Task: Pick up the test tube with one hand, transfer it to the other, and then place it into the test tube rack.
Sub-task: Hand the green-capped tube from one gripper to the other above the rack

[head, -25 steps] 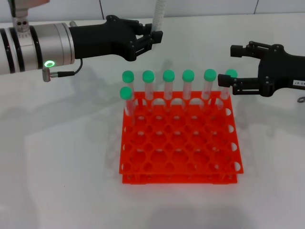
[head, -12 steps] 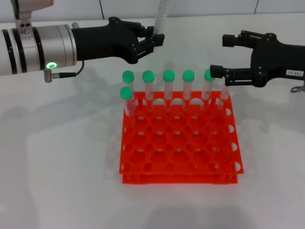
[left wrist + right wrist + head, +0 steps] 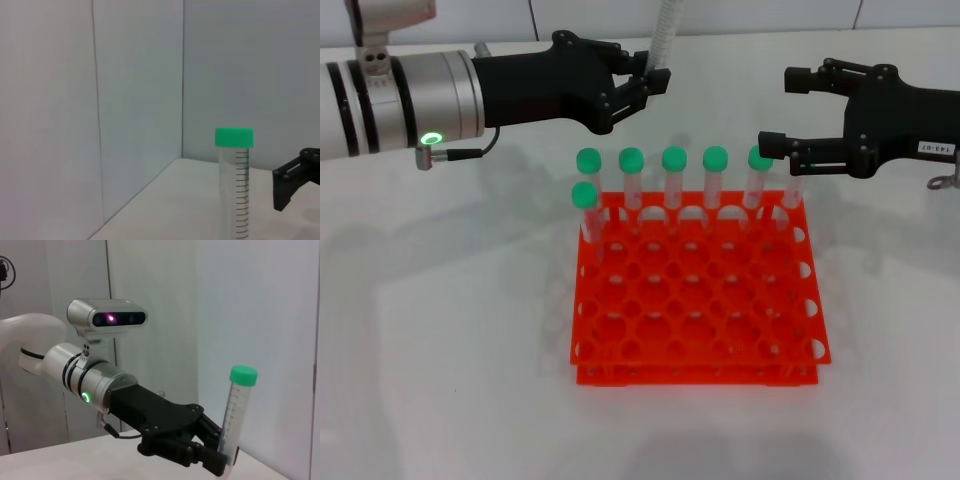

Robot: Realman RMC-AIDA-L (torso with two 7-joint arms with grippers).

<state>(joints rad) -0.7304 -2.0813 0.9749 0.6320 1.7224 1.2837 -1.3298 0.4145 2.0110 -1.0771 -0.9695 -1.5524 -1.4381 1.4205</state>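
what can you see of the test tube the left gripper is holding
The test tube is a slender clear plastic tube with printed graduation lines and a round green cap. It stands nearly upright, cap up, held low on its body by the left gripper, which is shut on it. It is raised above the table behind the test tube rack, touching nothing else. The right gripper is open nearby.

bright orange-red square plastic rack point(image 3: 695, 310) on white table point(image 3: 450, 350) | clear plastic tubes with green caps point(image 3: 673, 158) along rack's far rows | held clear tube, black graduation marks, green cap point(image 3: 243, 375) | left black gripper point(image 3: 645, 85), silver-grey banded wrist, green light | right black gripper point(image 3: 782, 110), white text label
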